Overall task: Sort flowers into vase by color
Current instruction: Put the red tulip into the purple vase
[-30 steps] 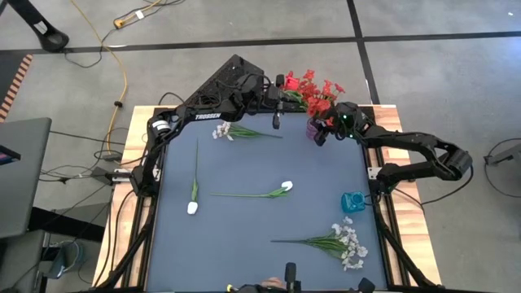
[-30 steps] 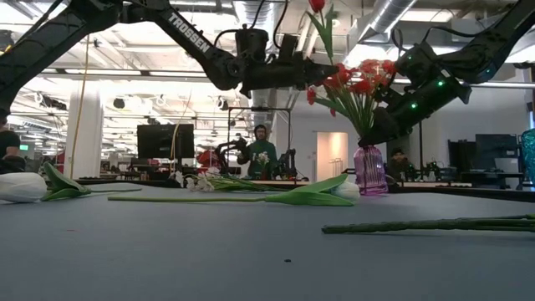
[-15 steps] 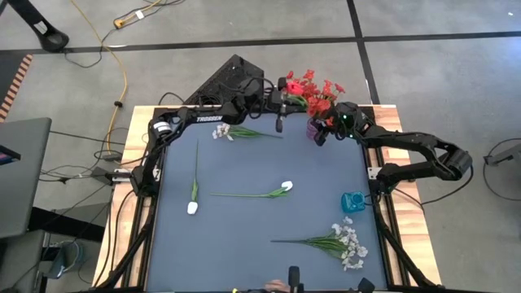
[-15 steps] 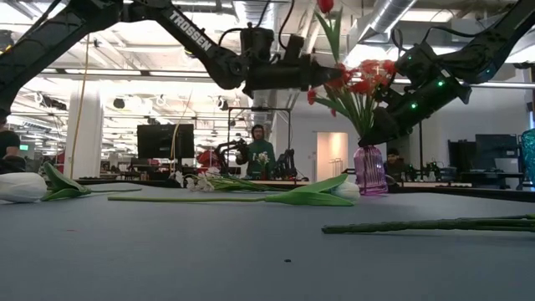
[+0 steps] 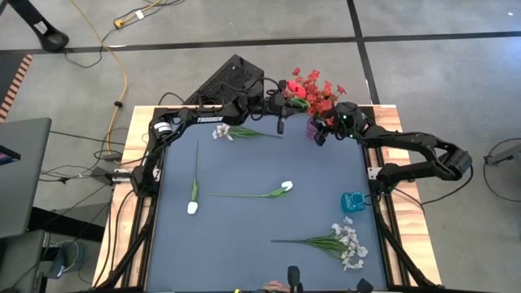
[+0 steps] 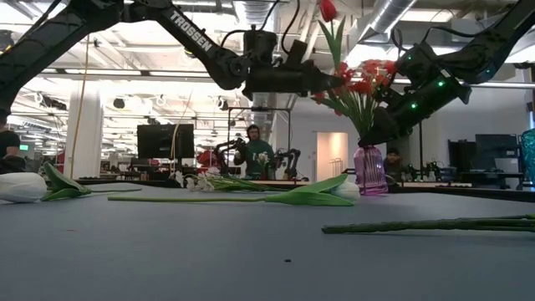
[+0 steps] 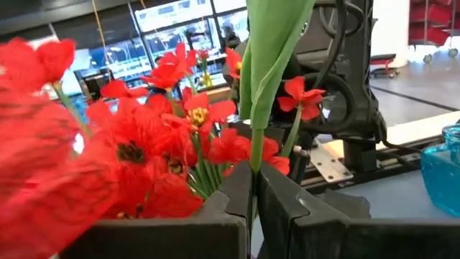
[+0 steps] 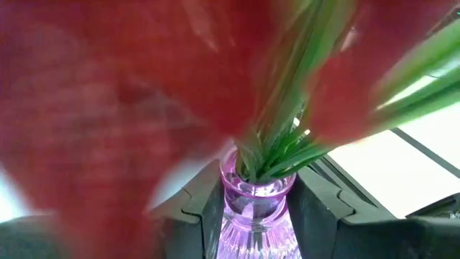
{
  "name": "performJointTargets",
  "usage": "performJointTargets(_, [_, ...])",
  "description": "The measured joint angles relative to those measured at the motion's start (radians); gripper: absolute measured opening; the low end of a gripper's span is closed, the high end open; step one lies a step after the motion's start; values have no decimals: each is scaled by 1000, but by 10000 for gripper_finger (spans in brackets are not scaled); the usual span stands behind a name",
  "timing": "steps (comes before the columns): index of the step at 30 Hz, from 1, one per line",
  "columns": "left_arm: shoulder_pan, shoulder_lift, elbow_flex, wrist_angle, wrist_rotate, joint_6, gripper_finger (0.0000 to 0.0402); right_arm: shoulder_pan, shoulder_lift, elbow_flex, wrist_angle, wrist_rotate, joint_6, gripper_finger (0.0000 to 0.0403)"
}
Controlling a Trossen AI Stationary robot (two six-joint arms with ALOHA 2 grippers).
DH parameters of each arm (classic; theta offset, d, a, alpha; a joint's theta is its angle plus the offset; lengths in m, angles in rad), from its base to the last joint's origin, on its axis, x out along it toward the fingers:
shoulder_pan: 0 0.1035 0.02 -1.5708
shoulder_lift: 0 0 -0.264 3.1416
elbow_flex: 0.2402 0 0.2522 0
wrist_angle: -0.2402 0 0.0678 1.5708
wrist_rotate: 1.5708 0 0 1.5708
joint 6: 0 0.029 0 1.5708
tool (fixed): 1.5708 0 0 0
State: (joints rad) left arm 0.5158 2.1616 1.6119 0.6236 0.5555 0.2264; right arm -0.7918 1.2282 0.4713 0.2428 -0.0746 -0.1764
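Left gripper point(image 7: 253, 208) pinches red tulip point(image 6: 328, 10) stem aloft; right gripper point(image 8: 253, 208) clasps pink vase point(image 8: 255, 216).

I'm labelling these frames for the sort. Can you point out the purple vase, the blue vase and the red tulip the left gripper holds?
purple vase point(image 6: 370, 171): low view, on its ribbed body.
blue vase point(image 5: 352, 201): high view, on its rim.
red tulip point(image 6: 328, 9): low view, on its bloom.

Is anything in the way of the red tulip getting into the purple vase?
Yes: red flowers already fill the purple vase's narrow mouth, so the red tulip in the left gripper must slip between them.
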Motion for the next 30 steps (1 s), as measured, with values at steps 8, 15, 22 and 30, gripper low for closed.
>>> performJointTargets(8, [-27, 0, 0, 3, -115, -21, 0, -1, 1, -1, 28, -3, 16, 157])
performJointTargets(15, [-35, 0, 0, -6, -177, -65, 0, -1, 2, -2, 39, -3, 26, 157])
performJointTargets(22, [-29, 102, 5, 139, -169, -237, 0, -1, 2, -2, 39, -3, 28, 157])
performJointTargets(30, [-36, 150, 48, 191, -184, -326, 0, -1, 1, -1, 35, -4, 14, 157])
